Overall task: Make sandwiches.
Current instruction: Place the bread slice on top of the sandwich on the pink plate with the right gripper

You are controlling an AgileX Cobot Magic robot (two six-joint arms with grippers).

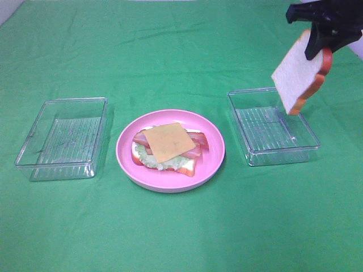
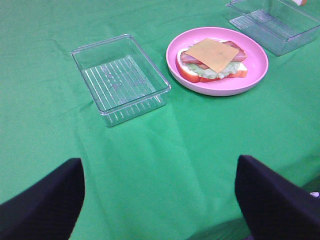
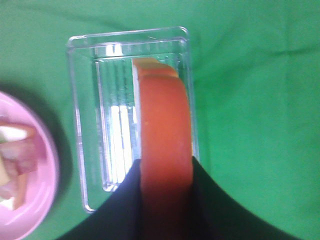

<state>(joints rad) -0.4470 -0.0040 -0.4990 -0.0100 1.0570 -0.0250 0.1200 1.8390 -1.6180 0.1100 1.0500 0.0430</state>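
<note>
- the right gripper (image 1: 319, 46) is clamped on the top bread slice (image 1: 298, 72), its black jaws pinching the slice across the crust edge, as the right wrist view shows.
- the slice hangs tilted in the air, white face toward the middle of the bench, orange-brown crust at its rim, above the far part of the right clear container (image 1: 273, 126) and not touching it.
- that container sits toward the right edge of the bench (image 1: 181, 238) and looks to have nothing lying in it under the slice.
- the left gripper (image 2: 160, 200) stands with its jaws wide apart and holds nothing; it hovers near the front left part of the bench, well apart from the food.
- the left clear container (image 1: 62, 139) lies toward the left edge, with nothing visible inside.
- between the two containers, near the bench's middle, the pink plate (image 1: 212, 164) carries the half-built sandwich (image 1: 169, 148): a bottom bread slice, green lettuce (image 1: 156, 161), reddish bacon strips (image 1: 197, 141) and a square cheese slice (image 1: 170, 140) on top, turned a little askew.
- progress, as i judge it: the fillings are all stacked, and the closing slice is already picked up, so the task is well along.
- what is left: carrying the slice across to the plate, laying it flat on the cheese, lined up with the bottom slice, and letting go.
</note>
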